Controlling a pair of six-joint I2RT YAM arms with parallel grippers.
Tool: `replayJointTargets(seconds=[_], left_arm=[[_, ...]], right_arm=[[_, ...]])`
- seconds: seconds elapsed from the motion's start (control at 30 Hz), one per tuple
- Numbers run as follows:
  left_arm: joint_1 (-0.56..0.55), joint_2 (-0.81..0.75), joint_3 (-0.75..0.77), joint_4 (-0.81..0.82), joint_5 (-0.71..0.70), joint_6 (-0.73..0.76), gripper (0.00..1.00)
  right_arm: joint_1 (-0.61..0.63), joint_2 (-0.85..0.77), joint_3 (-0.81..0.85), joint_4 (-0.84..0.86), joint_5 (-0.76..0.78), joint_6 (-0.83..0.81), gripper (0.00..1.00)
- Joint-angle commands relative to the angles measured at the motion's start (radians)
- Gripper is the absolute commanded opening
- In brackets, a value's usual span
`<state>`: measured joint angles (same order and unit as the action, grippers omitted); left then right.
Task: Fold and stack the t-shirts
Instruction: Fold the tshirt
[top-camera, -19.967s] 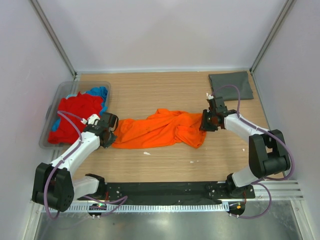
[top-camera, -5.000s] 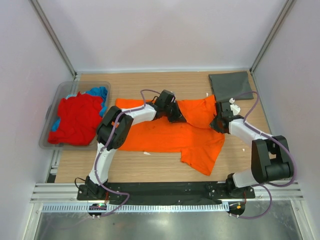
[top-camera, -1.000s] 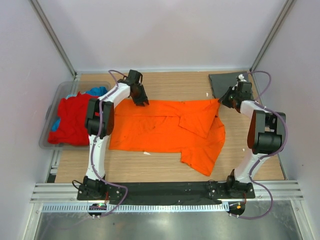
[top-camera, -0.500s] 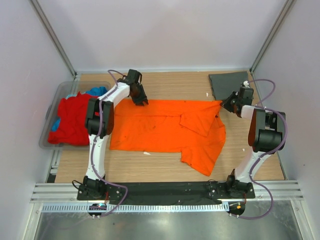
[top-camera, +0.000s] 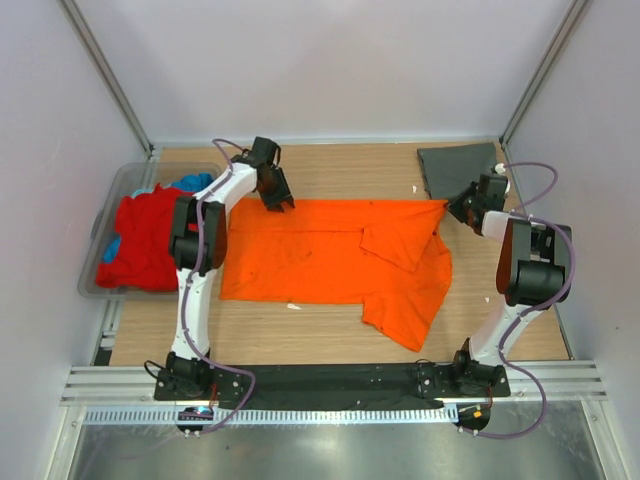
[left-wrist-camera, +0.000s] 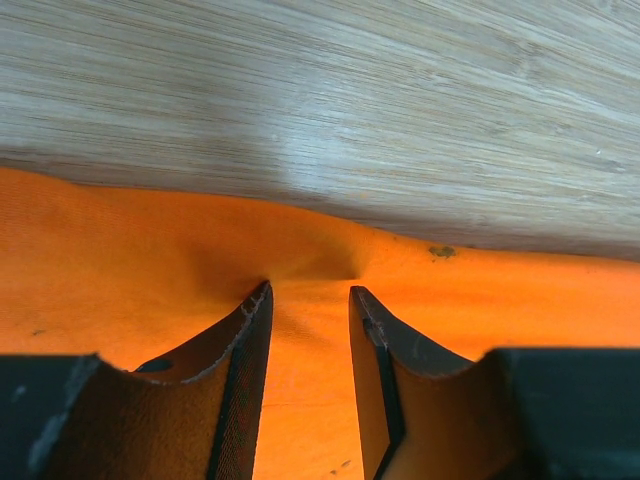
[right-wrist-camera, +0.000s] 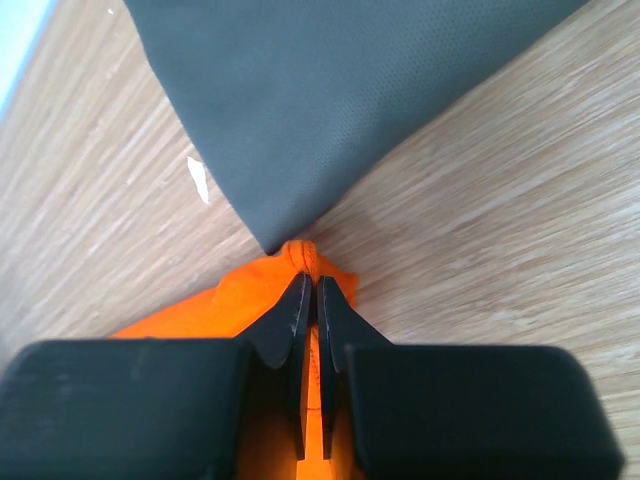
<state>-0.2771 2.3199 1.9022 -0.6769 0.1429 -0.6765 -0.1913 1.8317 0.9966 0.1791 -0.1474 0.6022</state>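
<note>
Across the middle of the wooden table (top-camera: 330, 165) the orange t-shirt (top-camera: 300, 260) lies spread out with its long edge running left-right. It's mostly flat, but a flap is doubled over on its right half and a lobe trails toward the near edge, so I'd call it laid out, not folded. Left side: clear plastic tub (top-camera: 112, 190) holds the red t-shirt (top-camera: 150, 235) in a heap, with the blue t-shirt (top-camera: 200, 182) showing at the far end, both unfolded. Far right corner: dark grey t-shirt (top-camera: 458, 168), a flat folded piece, looks like the one finished item and the base of the stack. Judgement: roughly one shirt done, orange at the flatten stage with all its folds left, two more waiting in the tub. Left gripper (top-camera: 278, 200) sits about a quarter of the way in from the left end of the orange shirt's far edge. Its wrist view shows the fingers (left-wrist-camera: 235, 360) apart, tips on the cloth just inside the hem, a small pucker between them, nothing clamped. Right gripper (top-camera: 455, 208) is at the far-right corner, just beside the grey shirt's near point. Its wrist view shows those fingers all but together, a sliver of orange cloth pinched between them and a small bunch poking past the tips, almost touching the grey corner. White scrap (top-camera: 293, 306) lies just off the near hem.
</note>
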Motion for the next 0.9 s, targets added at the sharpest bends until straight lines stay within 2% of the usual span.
replayJointTargets(seconds=[0.0, 0.23, 0.33, 0.4, 0.5, 0.57, 0.63, 0.8, 0.87], left_arm=[[0.023, 0.018, -0.009, -0.062, -0.058, 0.017, 0.39], [0.029, 0.029, -0.048, -0.064, -0.124, 0.032, 0.39], [0.036, 0.023, -0.046, -0.072, -0.135, 0.028, 0.38], [0.038, 0.006, -0.042, -0.067, -0.125, 0.02, 0.38], [0.038, -0.074, -0.043, -0.031, -0.094, 0.012, 0.39], [0.033, -0.141, -0.035, -0.013, -0.075, 0.012, 0.42], [0.029, -0.178, -0.012, -0.012, -0.031, 0.012, 0.43], [-0.034, -0.278, -0.063, 0.054, 0.084, 0.028, 0.43], [-0.08, -0.312, -0.155, 0.121, 0.153, 0.022, 0.44]], right_arm=[[-0.008, -0.043, 0.001, 0.078, 0.026, 0.062, 0.09], [-0.01, 0.006, -0.015, 0.145, -0.003, 0.114, 0.07], [-0.008, 0.021, -0.004, 0.152, -0.015, 0.134, 0.14], [-0.008, 0.006, 0.008, 0.136, -0.014, 0.139, 0.22], [-0.008, -0.058, 0.066, -0.047, 0.052, 0.134, 0.33], [-0.004, -0.09, 0.124, -0.238, 0.098, 0.134, 0.38], [0.007, -0.139, 0.143, -0.39, 0.13, 0.139, 0.38], [0.091, -0.277, 0.027, -0.472, 0.21, 0.169, 0.38], [0.133, -0.323, -0.01, -0.504, 0.229, 0.192, 0.38]])
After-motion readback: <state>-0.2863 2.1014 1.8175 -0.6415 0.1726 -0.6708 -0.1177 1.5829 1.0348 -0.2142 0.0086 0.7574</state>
